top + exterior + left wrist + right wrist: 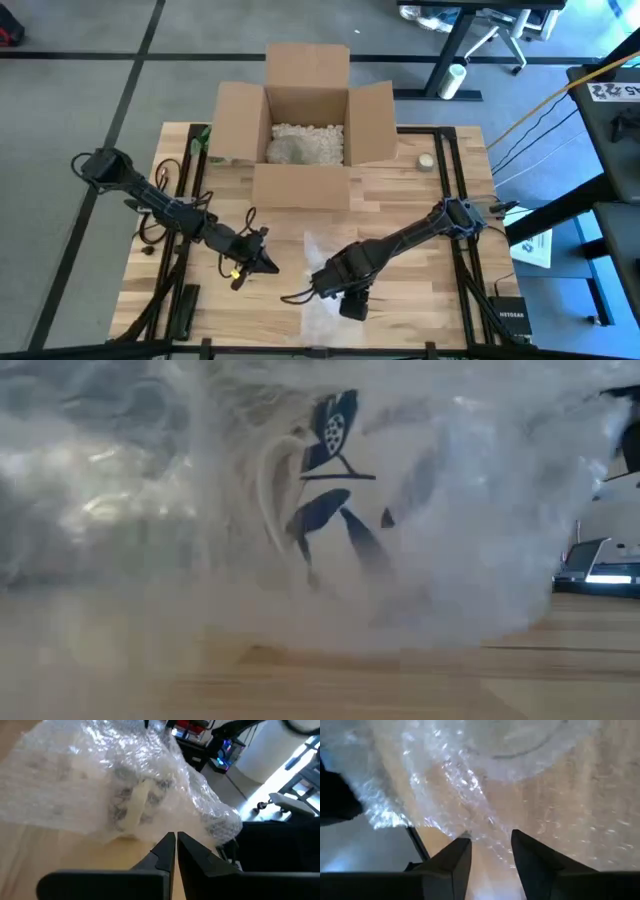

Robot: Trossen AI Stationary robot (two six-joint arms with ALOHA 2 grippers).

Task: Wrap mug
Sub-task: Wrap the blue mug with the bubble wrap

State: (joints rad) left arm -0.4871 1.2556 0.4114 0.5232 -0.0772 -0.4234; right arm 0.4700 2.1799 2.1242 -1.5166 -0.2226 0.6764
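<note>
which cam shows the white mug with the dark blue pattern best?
Low view: the white mug with dark blue pattern fills the frame, handle and print visible through the clear bubble wrap. Left wrist view shows it blurred under wrap. High and right wrist views show only wrap.

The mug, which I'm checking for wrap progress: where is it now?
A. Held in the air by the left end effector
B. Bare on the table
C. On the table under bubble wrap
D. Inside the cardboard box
C: the low view shows the mug with its dark leaf print veiled by bubble wrap on the wooden table.
</note>
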